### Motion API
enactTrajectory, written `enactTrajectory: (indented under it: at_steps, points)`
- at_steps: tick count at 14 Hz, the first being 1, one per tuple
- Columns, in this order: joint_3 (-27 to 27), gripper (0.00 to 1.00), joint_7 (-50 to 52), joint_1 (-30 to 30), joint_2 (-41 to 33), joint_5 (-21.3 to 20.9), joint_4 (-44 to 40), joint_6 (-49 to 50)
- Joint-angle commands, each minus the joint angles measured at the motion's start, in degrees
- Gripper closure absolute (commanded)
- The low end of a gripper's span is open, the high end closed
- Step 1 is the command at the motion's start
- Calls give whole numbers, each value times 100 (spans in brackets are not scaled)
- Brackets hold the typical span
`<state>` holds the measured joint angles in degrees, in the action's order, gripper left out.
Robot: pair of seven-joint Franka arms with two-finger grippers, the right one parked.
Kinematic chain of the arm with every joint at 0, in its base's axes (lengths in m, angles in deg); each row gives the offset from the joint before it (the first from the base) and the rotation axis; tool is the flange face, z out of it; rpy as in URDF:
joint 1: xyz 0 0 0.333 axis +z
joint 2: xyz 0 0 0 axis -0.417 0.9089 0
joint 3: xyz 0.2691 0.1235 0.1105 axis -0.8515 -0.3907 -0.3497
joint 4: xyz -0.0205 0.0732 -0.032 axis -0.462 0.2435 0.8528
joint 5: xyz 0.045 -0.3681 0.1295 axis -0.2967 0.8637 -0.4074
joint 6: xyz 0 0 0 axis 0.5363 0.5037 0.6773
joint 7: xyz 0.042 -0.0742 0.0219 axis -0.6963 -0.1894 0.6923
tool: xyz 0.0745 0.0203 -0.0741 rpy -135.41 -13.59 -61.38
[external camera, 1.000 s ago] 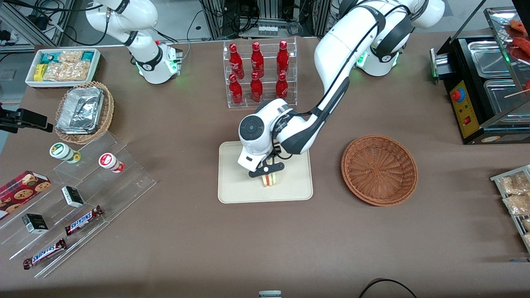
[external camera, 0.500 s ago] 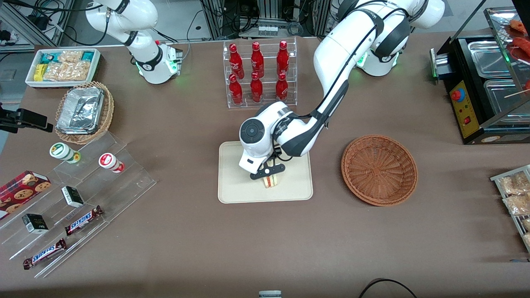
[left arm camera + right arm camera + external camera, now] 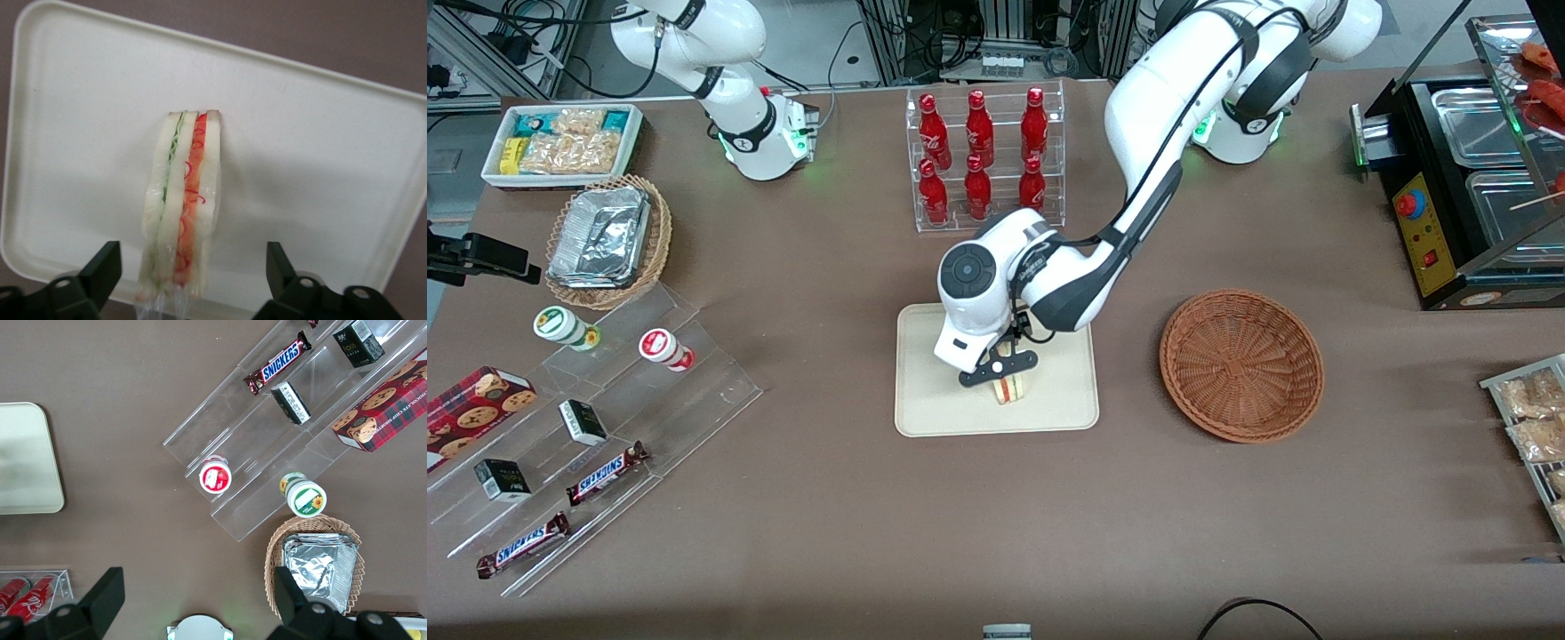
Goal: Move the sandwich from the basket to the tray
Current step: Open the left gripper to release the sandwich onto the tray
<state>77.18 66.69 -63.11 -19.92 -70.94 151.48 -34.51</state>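
The sandwich [image 3: 181,200] stands on its edge on the tray [image 3: 925,404], untouched between the spread-apart fingers [image 3: 100,270] of the tool [image 3: 1000,366] just above it, well apart from the basket [image 3: 1240,363] on the worktop [image 3: 827,498]

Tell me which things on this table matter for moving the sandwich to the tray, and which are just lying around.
Part of the job:
sandwich, standing on edge on the tray
tray
basket, nothing in it
gripper, open, over the sandwich

Just lying about:
red bottles in a clear rack
foil containers
Snickers bars
cookie box
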Motion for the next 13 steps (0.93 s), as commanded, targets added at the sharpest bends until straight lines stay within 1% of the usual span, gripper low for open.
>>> enactTrajectory:
  at_steps: [1, 3, 4, 6, 8, 10, 13]
  points:
    - [-39, 0, -175, -3, -530, -59, 60, 336]
    - [-47, 0, -403, 66, -689, -59, 60, 582]
    - [-39, 0, -622, 232, -785, -50, 69, 722]
    - [-47, 0, -1254, 348, -1004, -68, 69, 1047]
    - [-39, 0, -1590, 715, -1321, -24, 148, 1189]
    - [-39, 0, -1949, 1050, -1654, -7, 541, 1426]
    - [-21, 0, -3239, 1831, -2348, 63, 1271, 1462]
